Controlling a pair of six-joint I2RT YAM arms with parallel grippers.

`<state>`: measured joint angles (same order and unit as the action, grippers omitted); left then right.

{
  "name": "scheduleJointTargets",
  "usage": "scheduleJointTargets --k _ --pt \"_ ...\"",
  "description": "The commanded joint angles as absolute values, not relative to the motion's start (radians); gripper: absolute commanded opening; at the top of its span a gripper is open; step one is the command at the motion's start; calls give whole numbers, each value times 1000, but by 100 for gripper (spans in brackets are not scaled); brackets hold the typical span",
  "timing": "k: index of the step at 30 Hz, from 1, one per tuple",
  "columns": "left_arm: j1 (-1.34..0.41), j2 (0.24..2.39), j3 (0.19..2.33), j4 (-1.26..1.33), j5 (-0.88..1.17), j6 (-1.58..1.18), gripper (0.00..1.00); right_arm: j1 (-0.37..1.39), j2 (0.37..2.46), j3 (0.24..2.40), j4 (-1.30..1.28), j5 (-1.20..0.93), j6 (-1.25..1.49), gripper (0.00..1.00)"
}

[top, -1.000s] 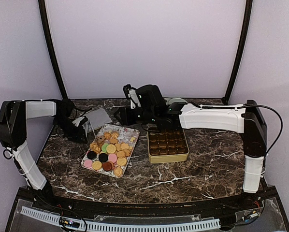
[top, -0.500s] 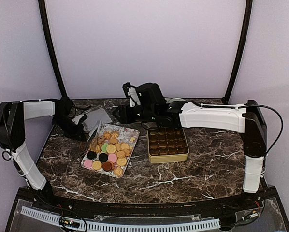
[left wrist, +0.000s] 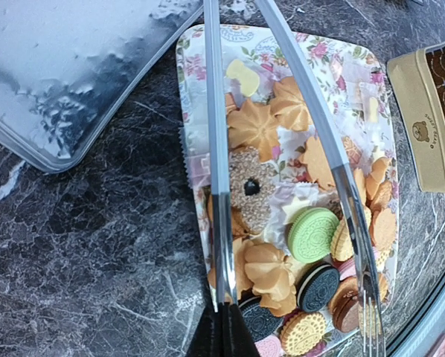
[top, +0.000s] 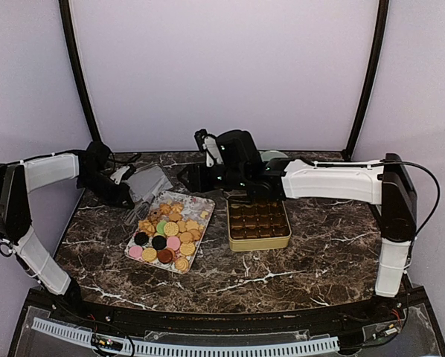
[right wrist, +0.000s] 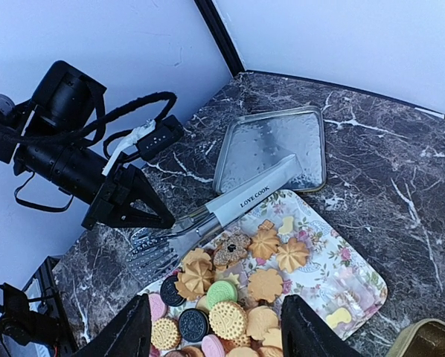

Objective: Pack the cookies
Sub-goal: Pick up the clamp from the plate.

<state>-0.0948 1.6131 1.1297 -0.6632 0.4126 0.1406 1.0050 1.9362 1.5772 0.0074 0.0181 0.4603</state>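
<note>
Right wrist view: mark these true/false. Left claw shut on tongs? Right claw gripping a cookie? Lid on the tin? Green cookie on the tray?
1. The left claw is shut on the tongs. True.
2. The right claw grips a cookie. False: it is open above the tray, with nothing between its fingers.
3. The tin lid sits on the gold tin. False: it lies on the marble table beside the flowery tray, off the tin.
4. The green cookie lies on the flowery tray. True.
</note>
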Motion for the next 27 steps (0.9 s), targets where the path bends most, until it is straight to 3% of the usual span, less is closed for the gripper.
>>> scheduleJointTargets --k 1,3,5,9,17,27 --pt "-108 1560 1109 -667 472 202 0 990 1874 1532 95 -11 495 60" --pt "-108 1539 1116 -684 564 221 0 988 1860 1507 118 -24 501 61" --pt "-109 1511 1143 -701 716 238 0 975 1825 1463 163 -68 517 69" --pt "-117 1474 1273 -784 974 279 0 930 1730 1287 409 -267 606 99" --pt "-217 1411 1454 -915 1240 373 0 874 1673 1056 851 -493 805 100" --pt "-247 1360 1423 -888 1290 383 0 873 1720 1211 987 -673 837 100"
